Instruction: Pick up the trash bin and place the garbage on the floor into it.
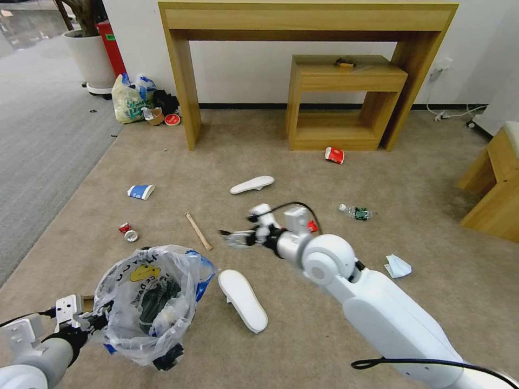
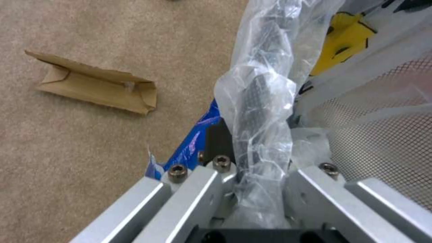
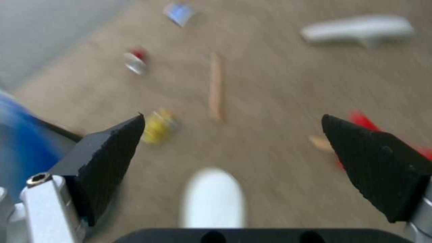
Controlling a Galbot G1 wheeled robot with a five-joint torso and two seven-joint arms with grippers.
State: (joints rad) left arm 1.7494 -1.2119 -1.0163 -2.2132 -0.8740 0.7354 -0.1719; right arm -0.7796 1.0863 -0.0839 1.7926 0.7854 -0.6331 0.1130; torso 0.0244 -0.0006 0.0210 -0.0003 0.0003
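White foam insole (image 1: pixel 242 300) lies at my wide right claw's (image 1: pixel 233 237) six o'clock, probably lengthwise; left claw (image 1: pixel 86 319) grips trash bin (image 1: pixel 146 308).

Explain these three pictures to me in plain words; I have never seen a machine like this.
This is a wheeled robot with two arms, each ending in a two-fingered gripper. The wide picture comes from a camera on its head, looking down at a beige carpet. The other two come from cameras on its wrists.

The left gripper is shut on the rim of a small trash bin lined with a clear plastic bag. Its wrist picture shows the fingers clamped on that bag, with a piece of brown cardboard on the carpet nearby.

The right gripper is open, stretched out above the litter. Scattered about lie two white foam insoles, a wooden stick, a blue-white cup, a crushed can, a red wrapper, a plastic bottle and a white tissue.
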